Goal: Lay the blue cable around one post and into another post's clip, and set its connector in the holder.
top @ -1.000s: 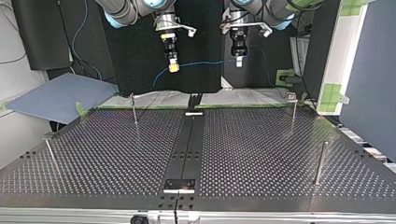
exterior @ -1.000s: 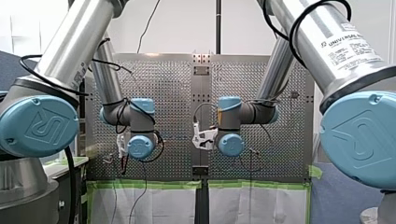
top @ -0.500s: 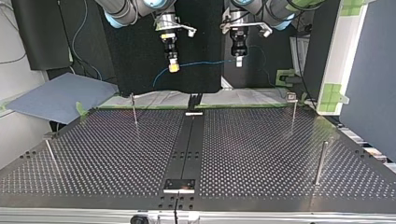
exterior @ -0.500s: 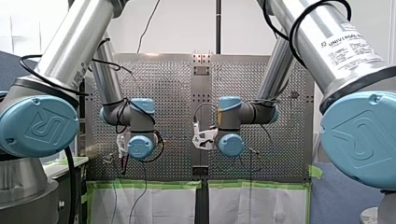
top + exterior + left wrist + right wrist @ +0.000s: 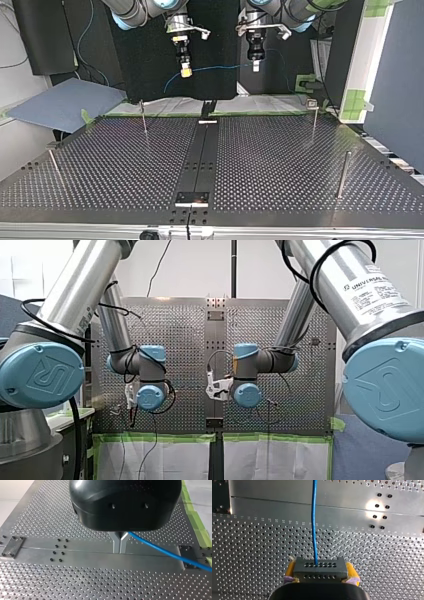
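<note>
Our left gripper (image 5: 120,545): clamped on cable (image 5: 160,551). Our right gripper (image 5: 321,571): clamped on connector (image 5: 320,567). Nothing has moved; table (image 5: 280,165) lies below both; we judge routing unstarted.

In the front view you face a white wall (image 5: 200,265); green tape (image 5: 175,437) edges a white sheet (image 5: 175,460) below it. In the top view you have a black backdrop (image 5: 145,50) and a grey-blue mat (image 5: 65,102) at left
</note>
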